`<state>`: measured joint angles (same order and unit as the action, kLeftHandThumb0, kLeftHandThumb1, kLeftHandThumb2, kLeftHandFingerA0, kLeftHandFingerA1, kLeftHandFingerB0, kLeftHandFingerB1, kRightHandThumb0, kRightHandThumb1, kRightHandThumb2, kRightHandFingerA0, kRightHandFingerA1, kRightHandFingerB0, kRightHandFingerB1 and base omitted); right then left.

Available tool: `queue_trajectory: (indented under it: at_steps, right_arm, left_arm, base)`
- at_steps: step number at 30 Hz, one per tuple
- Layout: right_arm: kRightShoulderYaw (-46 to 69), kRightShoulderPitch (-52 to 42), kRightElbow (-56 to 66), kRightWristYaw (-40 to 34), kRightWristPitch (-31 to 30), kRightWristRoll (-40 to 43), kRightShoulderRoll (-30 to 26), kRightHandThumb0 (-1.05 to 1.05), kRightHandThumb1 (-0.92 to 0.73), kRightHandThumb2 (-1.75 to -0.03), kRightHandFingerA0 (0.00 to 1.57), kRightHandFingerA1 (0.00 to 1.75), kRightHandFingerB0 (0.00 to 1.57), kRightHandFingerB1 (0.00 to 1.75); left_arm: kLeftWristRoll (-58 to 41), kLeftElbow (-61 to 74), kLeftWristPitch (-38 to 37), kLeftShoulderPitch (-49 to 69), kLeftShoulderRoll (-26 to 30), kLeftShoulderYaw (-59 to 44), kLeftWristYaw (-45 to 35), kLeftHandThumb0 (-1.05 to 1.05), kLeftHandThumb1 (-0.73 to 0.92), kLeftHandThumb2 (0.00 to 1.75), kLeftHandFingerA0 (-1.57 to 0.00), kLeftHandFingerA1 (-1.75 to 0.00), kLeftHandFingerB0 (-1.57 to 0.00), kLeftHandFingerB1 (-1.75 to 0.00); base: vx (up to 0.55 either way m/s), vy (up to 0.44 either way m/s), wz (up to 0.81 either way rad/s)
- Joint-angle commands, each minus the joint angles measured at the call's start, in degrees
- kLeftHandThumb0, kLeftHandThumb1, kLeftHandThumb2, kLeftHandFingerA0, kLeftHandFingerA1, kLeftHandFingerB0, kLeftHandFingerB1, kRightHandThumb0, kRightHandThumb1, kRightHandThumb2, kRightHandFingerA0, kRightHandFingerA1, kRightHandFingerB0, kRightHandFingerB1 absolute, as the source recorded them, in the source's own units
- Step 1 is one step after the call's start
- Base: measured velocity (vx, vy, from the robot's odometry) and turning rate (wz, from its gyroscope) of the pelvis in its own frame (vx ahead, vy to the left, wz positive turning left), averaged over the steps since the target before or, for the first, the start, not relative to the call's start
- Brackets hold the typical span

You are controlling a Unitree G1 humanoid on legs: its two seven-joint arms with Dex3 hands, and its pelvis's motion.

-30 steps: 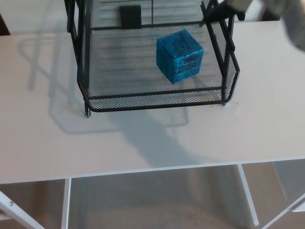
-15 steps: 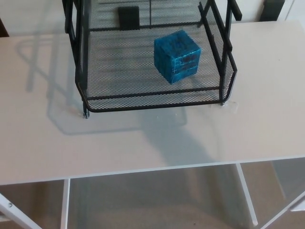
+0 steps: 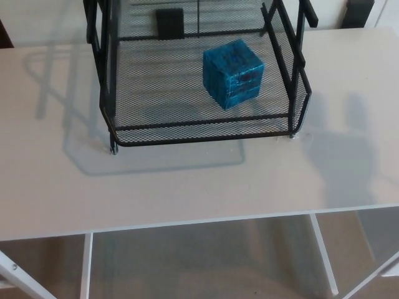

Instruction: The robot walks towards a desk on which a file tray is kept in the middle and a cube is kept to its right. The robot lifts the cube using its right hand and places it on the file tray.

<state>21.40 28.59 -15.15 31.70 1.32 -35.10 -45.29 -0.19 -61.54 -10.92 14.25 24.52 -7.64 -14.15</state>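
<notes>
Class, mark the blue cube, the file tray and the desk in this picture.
blue cube (image 3: pixel 234 72), head view, its middle.
file tray (image 3: pixel 162 87), head view, bare mesh floor.
desk (image 3: pixel 187 187), head view, bare top.

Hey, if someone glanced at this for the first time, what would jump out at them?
The bright blue cube stands out first, sitting on the mesh floor of the black wire file tray, toward its right side. The tray stands at the back middle of the pale desk, and a dark shadow falls across the desk's right part. No robot hand is visible.

Blue cube (image 3: pixel 234 73), black mesh file tray (image 3: pixel 187 134), white desk (image 3: pixel 187 187)
</notes>
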Motion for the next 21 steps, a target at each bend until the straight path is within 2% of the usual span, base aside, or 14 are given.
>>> queue_trajectory:
  at_steps: [1, 4, 5, 6, 7, 9, 10, 11, 12, 14, 15, 18, 20, 21]
  right_arm:
    - [40.40, -34.14, -36.41, -41.54, 7.87, 24.18, 9.73, -0.70, -0.62, -1.04, 0.01, 0.38, 0.00, 0.27]
    - [40.65, -25.88, -40.99, -34.29, -8.34, 29.27, 11.09, -0.63, -0.60, -0.93, 0.02, 0.28, 0.00, 0.30]
    - [40.30, -26.39, -40.66, -33.46, -11.26, 28.46, 11.26, -0.81, -0.67, -0.96, 0.75, 1.16, 0.03, 0.26]
    - [39.66, -26.88, -40.80, -33.69, -15.52, 27.14, 11.84, -0.76, -0.78, -0.65, 0.83, 1.30, 0.00, 0.10]
    - [39.12, -26.21, -43.25, -36.07, -14.85, 27.06, 11.84, -0.78, -0.79, -0.65, 0.99, 1.41, 0.39, 0.82]
    - [40.35, -25.60, -46.58, -36.36, -13.13, 29.23, 11.90, -0.77, -0.75, -0.62, 0.86, 1.54, 0.14, 0.65]
    - [41.86, -26.57, -46.61, -33.03, -12.42, 31.09, 12.40, -0.84, -0.59, -0.93, 1.15, 1.51, 0.66, 1.15]
    - [41.23, -27.41, -46.11, -30.93, -12.33, 30.70, 12.77, -0.74, -0.61, -1.00, 1.31, 1.53, 0.81, 1.17]
    - [37.11, -29.50, -44.28, -29.82, -10.52, 26.54, 14.03, -0.72, -0.78, -0.63, 0.97, 1.50, 0.70, 1.03]
    - [28.23, -30.06, -44.95, -36.11, -9.53, 17.21, 14.25, -0.75, -0.66, -0.97, 0.80, 1.04, 0.06, 0.40]
    - [25.99, -29.37, -47.43, -35.72, -10.53, 15.71, 12.96, -0.71, -0.77, -0.63, 0.81, 1.10, 0.28, 0.47]
    - [25.97, -27.87, -53.29, -35.16, -9.24, 17.39, 11.57, -0.69, -0.54, -0.89, 0.42, 0.67, 0.15, 0.46]
    - [31.54, -25.99, -54.65, -32.50, -9.39, 23.73, 11.52, -0.48, -0.56, -0.57, 0.23, 0.47, 0.26, 0.30]
    - [30.01, -25.47, -55.11, -29.23, -10.38, 22.94, 10.92, -0.51, -0.45, -0.79, 0.59, 0.68, 0.34, 0.50]
  left_arm:
    - [-0.39, -0.63, -1.98, 0.77, 0.54, -1.15, 1.50, -0.74, 0.87, 0.68, -0.43, -0.51, -0.27, -0.40]
    - [-0.23, -1.12, -2.82, 0.95, 0.80, -1.03, 1.12, -0.73, 0.92, 0.67, -0.45, -0.49, -0.29, -0.39]
    - [-0.27, -0.40, -2.43, 1.11, 0.65, -0.98, 1.12, -0.70, 0.92, 0.69, -0.45, -0.49, -0.29, -0.39]
    - [-0.40, 0.45, -1.90, 1.26, 0.52, -1.02, 1.14, -0.71, 0.92, 0.68, -0.43, -0.49, -0.28, -0.39]
    - [-0.48, -0.19, -2.12, 1.09, 0.53, -1.14, 1.16, -0.73, 0.92, 0.67, -0.44, -0.49, -0.28, -0.39]
    - [-0.45, 0.04, -2.15, 1.41, 0.58, -1.18, 1.41, -0.72, 0.91, 0.67, -0.45, -0.49, -0.29, -0.39]
    - [-0.20, 0.37, -2.06, 1.68, 0.73, -0.93, 1.29, -0.72, 0.92, 0.67, -0.44, -0.49, -0.28, -0.39]
    - [-0.19, 0.52, -1.97, 1.79, 0.74, -0.90, 1.25, -0.71, 0.92, 0.67, -0.44, -0.49, -0.29, -0.39]
    - [-0.11, 0.54, -2.63, 2.19, 0.93, -0.78, 0.73, -0.73, 0.89, 0.69, -0.42, -0.51, -0.26, -0.39]
    - [-0.41, 0.72, -2.16, 2.33, 0.82, -1.02, 0.66, -0.70, 0.92, 0.69, -0.43, -0.47, -0.28, -0.38]
    - [-0.78, 0.54, -0.97, 1.85, 0.67, -1.32, 0.74, -0.70, 0.92, 0.68, -0.43, -0.49, -0.28, -0.39]
    - [-0.66, 0.19, -0.80, 1.47, 0.71, -1.22, 0.82, -0.70, 0.92, 0.69, -0.42, -0.48, -0.28, -0.39]
    - [-0.79, 0.29, -0.56, 1.42, 0.74, -1.22, 0.32, -0.70, 0.92, 0.69, -0.39, -0.48, -0.25, -0.38]
    - [-0.38, 0.46, -0.83, 1.49, 0.97, -0.88, 0.33, -0.72, 0.89, 0.69, -0.42, -0.49, -0.25, -0.39]
  base:
    - [0.00, 0.000, 0.00]
    - [0.00, 0.000, 0.00]
    - [0.00, 0.000, 0.00]
    - [0.00, 0.000, 0.00]
    - [0.00, 0.000, 0.00]
    - [0.00, 0.000, 0.00]
    - [0.00, 0.000, 0.00]
    - [0.00, 0.000, 0.00]
    - [0.00, 0.000, 0.00]
    - [0.00, 0.000, 0.00]
    - [0.00, 0.000, 0.00]
    - [0.00, 0.000, 0.00]
    - [0.00, 0.000, 0.00]
    - [0.00, 0.000, 0.00]
